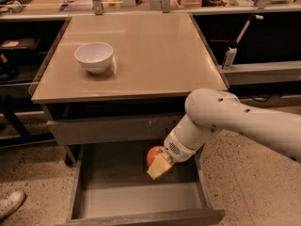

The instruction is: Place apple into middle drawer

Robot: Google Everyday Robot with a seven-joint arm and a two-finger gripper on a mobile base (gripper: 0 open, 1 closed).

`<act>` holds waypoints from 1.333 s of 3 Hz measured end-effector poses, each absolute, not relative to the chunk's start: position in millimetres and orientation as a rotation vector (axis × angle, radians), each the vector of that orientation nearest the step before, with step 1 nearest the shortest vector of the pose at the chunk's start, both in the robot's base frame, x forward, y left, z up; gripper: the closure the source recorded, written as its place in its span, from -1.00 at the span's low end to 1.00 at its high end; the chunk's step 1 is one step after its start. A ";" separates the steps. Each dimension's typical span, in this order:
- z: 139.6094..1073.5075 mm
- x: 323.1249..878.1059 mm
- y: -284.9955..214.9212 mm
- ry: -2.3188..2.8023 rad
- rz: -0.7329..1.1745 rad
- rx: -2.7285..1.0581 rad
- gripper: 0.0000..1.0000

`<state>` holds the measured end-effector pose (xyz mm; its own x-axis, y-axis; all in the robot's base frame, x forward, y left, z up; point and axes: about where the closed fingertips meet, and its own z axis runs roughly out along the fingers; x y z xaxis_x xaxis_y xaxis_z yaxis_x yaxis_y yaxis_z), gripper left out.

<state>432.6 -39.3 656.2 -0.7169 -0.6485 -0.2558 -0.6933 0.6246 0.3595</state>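
The round red-orange apple [154,155] hangs above the open middle drawer [134,200], a wide, shallow grey wood-grain box pulled out from under the table. It sits over the rear right part of the drawer's flat floor, clear of the low side walls. Above it runs a closed grey drawer front [110,128] with pale scratch marks, and above that the broad tan tabletop [155,55], whose front edge lies behind the space where the fruit is held. A small white bowl [94,56] stands alone on the table's left side, well apart from the apple. A white shoe [9,204] shows at the lower left on the speckled floor [249,178], and a white bottle [229,56] stands on a shelf to the right of the table.

The robot's thick white arm [244,121] reaches in from the right and bends down in front of the drawer front, ending in the two-finger gripper [158,165], which is pinching the apple. One pale yellow finger [160,166] lies across the fruit's lower right side and hides part of it; the other finger is hidden. The apple sits to the upper left of that finger, against the gripper's round white wrist.

The apple's visible skin is smooth and glossy, red shading to orange, with a faint highlight near the top.
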 end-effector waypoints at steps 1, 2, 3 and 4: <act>641.8 431.4 -31.1 2.739 0.716 -1.112 1.00; 601.1 429.1 -12.6 2.757 0.825 -0.972 1.00; 566.2 438.0 15.8 2.738 0.896 -0.839 1.00; 530.3 442.7 47.0 2.735 0.995 -0.767 1.00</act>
<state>442.7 47.0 530.3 -0.8621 -0.4177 -0.2869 -0.5044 0.6532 0.5647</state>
